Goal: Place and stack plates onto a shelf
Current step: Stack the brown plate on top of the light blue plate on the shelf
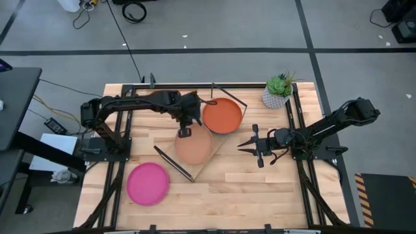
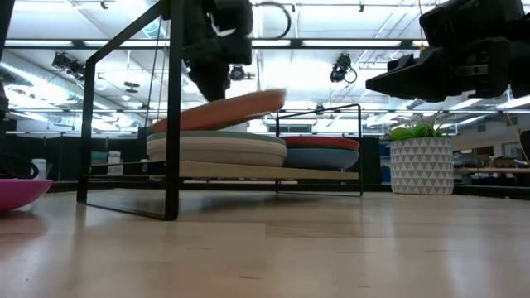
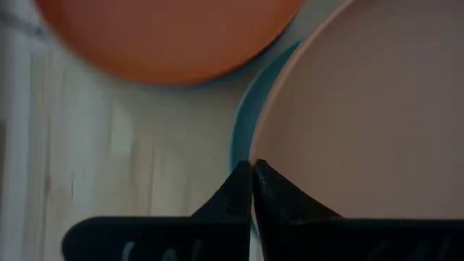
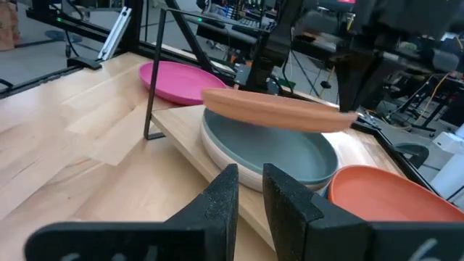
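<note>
Left gripper pinches rim of round tan plate, held tilted above grey-topped stack on light wood shelf, prob. for stacking. Right gripper waits nearby, fingers slightly apart, empty. Pink plate on tabletop.

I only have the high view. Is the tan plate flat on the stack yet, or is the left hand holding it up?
Observer: Held up. The low view shows the tan plate tilted, not flat, with the left hand pinching its rim.
Operator: What is under it?
Observer: A grey plate nested in a cream plate on the shelf.
Operator: Anything under the orange one?
Observer: Yes, a blue plate sits beneath the orange plate.
</note>
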